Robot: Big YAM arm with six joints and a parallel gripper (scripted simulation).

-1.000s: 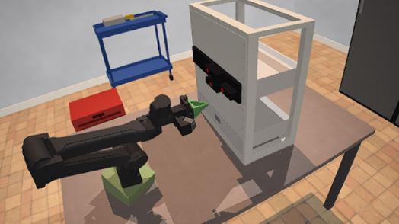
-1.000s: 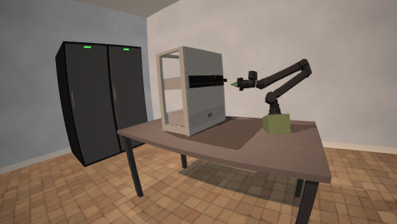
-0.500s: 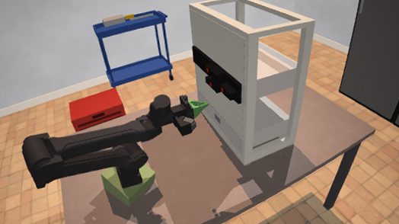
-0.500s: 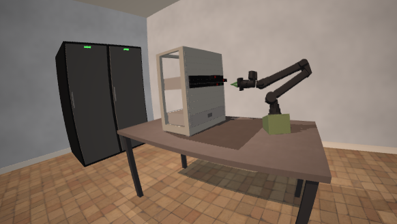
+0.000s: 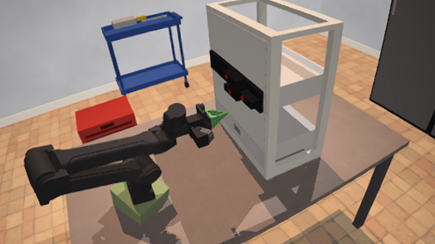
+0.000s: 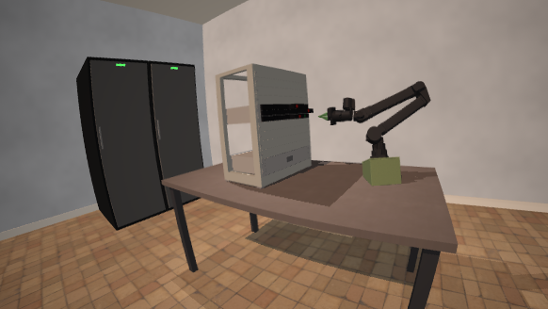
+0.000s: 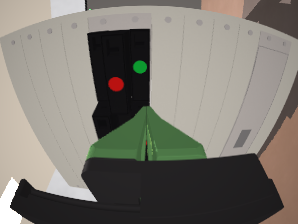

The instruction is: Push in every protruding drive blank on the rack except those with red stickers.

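The pale grey rack (image 5: 272, 78) stands on the table, and it also shows in the exterior view (image 6: 264, 124). A band of black drive blanks (image 5: 237, 81) crosses its front, and some of them stick out. Several carry a red sticker (image 5: 242, 97). My gripper (image 5: 221, 115) (image 6: 323, 116) has green fingers and is shut on nothing. It hovers a short way in front of the rack, near the band's height, pointing at it and apart from it. In the wrist view the fingertips (image 7: 147, 137) sit at the right edge of the black band (image 7: 120, 83), where a red dot (image 7: 116, 84) and a green dot (image 7: 140, 67) show.
My arm's green base block (image 5: 140, 200) sits on the table left of the rack. A blue cart (image 5: 147, 52) and a red toolbox (image 5: 105, 118) stand on the floor behind. Dark cabinets (image 6: 141, 137) stand beyond the rack's rear.
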